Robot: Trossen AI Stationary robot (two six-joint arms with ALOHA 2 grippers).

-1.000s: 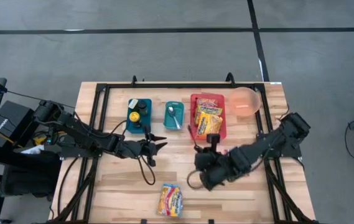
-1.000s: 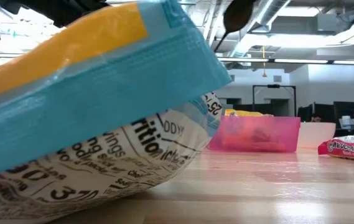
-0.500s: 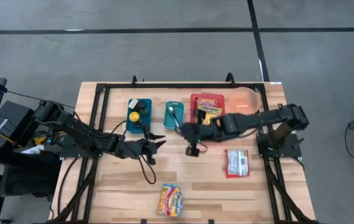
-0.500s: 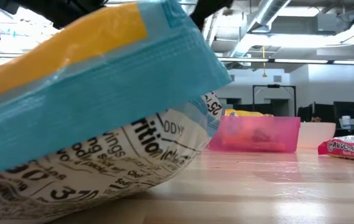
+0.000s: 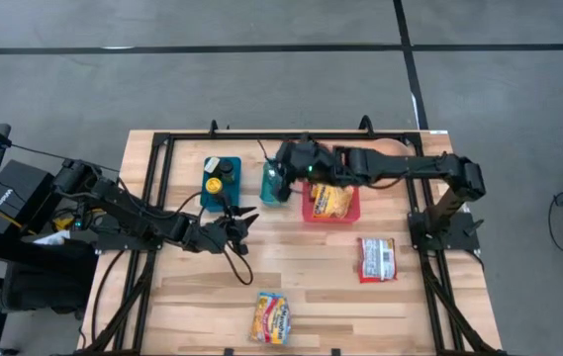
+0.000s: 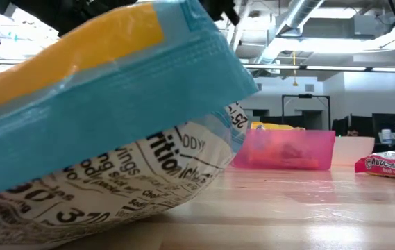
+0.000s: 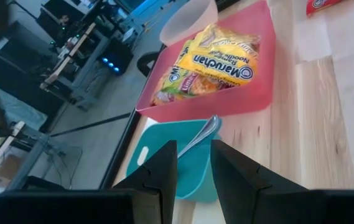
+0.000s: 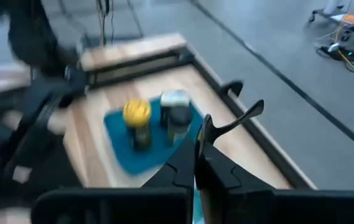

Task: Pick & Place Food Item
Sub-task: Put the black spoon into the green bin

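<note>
Since the earlier frame, we see the right arm swing from the counter's middle up toward the far edge, and a red packet [image 5: 376, 258] it left behind lies alone on the right side of the counter [image 5: 192, 297].

Largest first: the wooden counter carries everything. On it the red tray [image 5: 350, 203] holds yellow noodle packs [image 5: 331, 201], with a pink bowl [image 5: 400, 150] beside it at the far right. A dark blue tray [image 5: 209, 193] holds a yellow-capped jar [image 5: 214, 184] and another jar, and a teal tray [image 5: 273, 195] between them holds a spoon [image 7: 203, 132]. A snack bag [image 5: 271, 317] lies near the front edge.

We see the right fingers [image 5: 283, 163] clenched on a dark spoon, above the teal tray. Our left fingers [image 5: 244, 219] hover slightly parted, grasping nothing, just in front of the dark blue tray.
</note>
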